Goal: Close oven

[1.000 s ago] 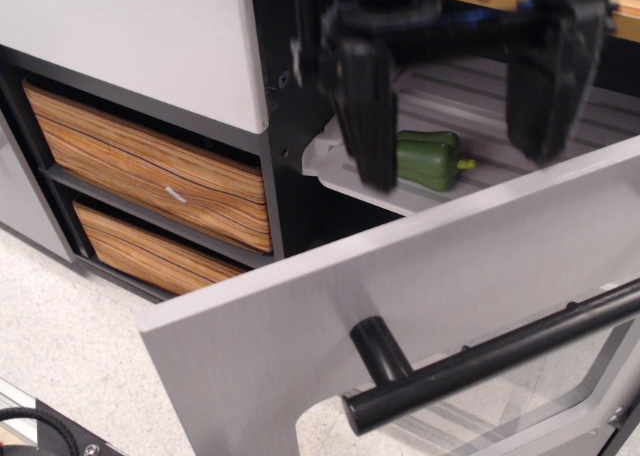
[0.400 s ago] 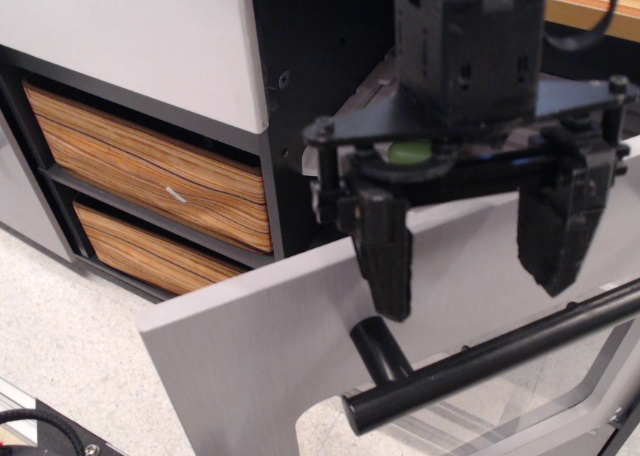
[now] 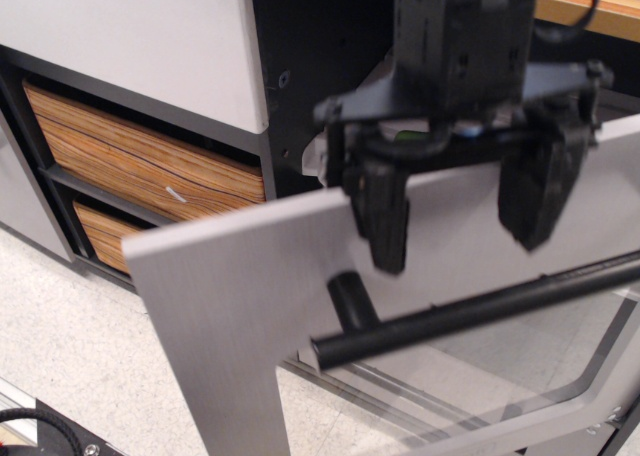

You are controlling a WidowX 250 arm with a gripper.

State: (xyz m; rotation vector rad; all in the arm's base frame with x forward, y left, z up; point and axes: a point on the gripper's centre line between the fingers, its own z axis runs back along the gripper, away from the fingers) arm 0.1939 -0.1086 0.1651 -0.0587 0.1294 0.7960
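Note:
The oven's light-grey door point(image 3: 240, 296) stands part-way up, tilted toward me, with its clear window point(image 3: 480, 376) at the lower right. Its thick black bar handle point(image 3: 470, 314) runs across the door's front. My gripper point(image 3: 462, 231) is open, its two black fingers point(image 3: 385, 221) spread wide and hanging over the door's upper face, just above the handle, holding nothing. The dark oven interior point(image 3: 320, 56) shows behind the gripper. A sliver of something green point(image 3: 405, 134) and of the grey tray point(image 3: 318, 156) peeks out under the gripper body.
Two wood-grain drawers point(image 3: 140, 161) sit left of the oven under a white panel point(image 3: 130, 36). A speckled floor point(image 3: 70, 346) lies below. A black cable point(image 3: 40, 426) shows at the bottom left corner.
The gripper came down a little. The door has swung up, now hiding part of the lower drawer and most of the tray and green item.

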